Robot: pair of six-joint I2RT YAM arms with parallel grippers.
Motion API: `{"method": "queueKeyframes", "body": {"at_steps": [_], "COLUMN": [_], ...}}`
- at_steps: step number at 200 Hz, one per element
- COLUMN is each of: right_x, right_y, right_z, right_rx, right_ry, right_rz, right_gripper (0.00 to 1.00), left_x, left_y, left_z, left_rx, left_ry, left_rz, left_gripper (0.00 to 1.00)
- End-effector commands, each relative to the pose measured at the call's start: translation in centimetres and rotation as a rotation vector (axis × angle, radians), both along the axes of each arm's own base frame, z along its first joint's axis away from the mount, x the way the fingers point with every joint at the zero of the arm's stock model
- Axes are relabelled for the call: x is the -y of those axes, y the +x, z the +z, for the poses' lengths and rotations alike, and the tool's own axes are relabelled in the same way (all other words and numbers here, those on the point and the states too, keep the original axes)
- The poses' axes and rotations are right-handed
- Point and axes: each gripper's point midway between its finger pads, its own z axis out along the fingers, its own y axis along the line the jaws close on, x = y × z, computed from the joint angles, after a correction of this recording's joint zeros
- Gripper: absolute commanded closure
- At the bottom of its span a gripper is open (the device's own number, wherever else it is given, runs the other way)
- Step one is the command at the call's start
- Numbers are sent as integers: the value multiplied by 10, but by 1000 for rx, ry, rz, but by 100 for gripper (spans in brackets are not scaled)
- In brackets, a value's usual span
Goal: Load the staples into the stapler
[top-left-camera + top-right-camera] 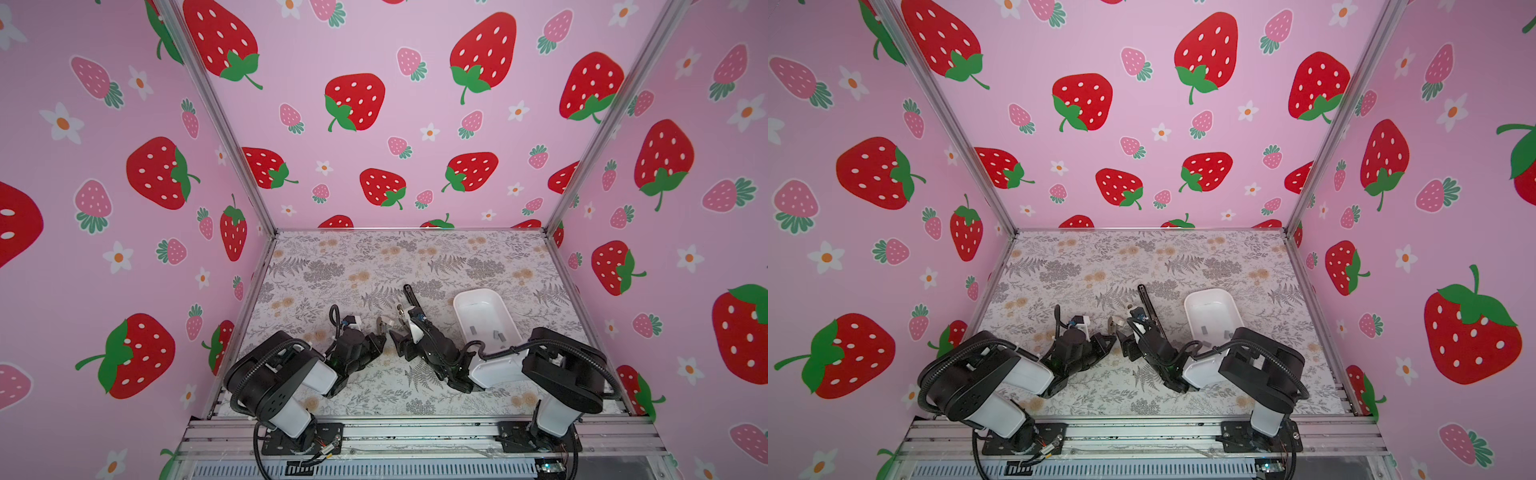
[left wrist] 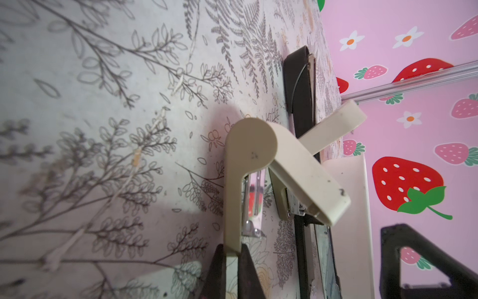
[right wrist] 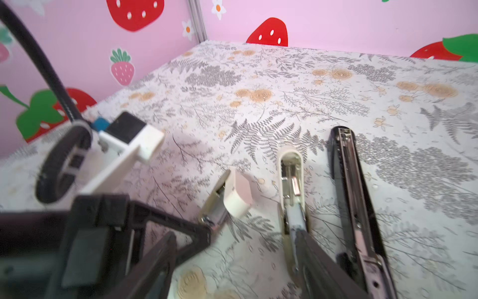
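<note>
Staples (image 1: 473, 329) lie in a white tray (image 1: 484, 309) on the floral table (image 1: 332, 266), which is boxed in by strawberry-print walls (image 1: 395, 41) in both top views. Left wrist: the left gripper (image 2: 231, 255) clamps the cream stapler (image 2: 251, 147). Right wrist: the right gripper (image 3: 234, 234) gapes, one finger over a second cream stapler's magazine, with a black stapler (image 3: 349, 181) beside it.

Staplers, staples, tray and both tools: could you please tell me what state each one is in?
cream stapler: swung wide open, one arm clamped in the left tool.
second cream stapler: open, by the right tool.
black stapler: opened out, lying on the table.
staples: loose strips in the tray.
tray: upright, holding the staples.
left tool: shut on the cream stapler.
right tool: open, beside the second cream stapler.
</note>
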Motion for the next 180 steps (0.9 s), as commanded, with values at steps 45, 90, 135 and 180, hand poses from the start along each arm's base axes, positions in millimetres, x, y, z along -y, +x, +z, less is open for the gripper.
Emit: {"method": "queueKeyframes", "body": {"at_steps": [45, 90, 135, 180], "right_x": [-26, -39, -50, -54], "right_y": [32, 31, 25, 23], "right_z": [-7, -16, -23, -27], "right_rx": [-187, -243, -286, -309], "right_ry": [177, 184, 205, 215], "right_rz": [-90, -55, -12, 5], "right_gripper": [21, 23, 38, 46], "left_x": [-21, -22, -21, -20], "left_y": [-20, -20, -19, -19], "left_z": [-37, -39, -41, -43], "left_rx": [-122, -123, -125, -129], "left_ry": [101, 107, 104, 101], "left_rz": [42, 44, 45, 40], "left_gripper": [93, 93, 93, 93]}}
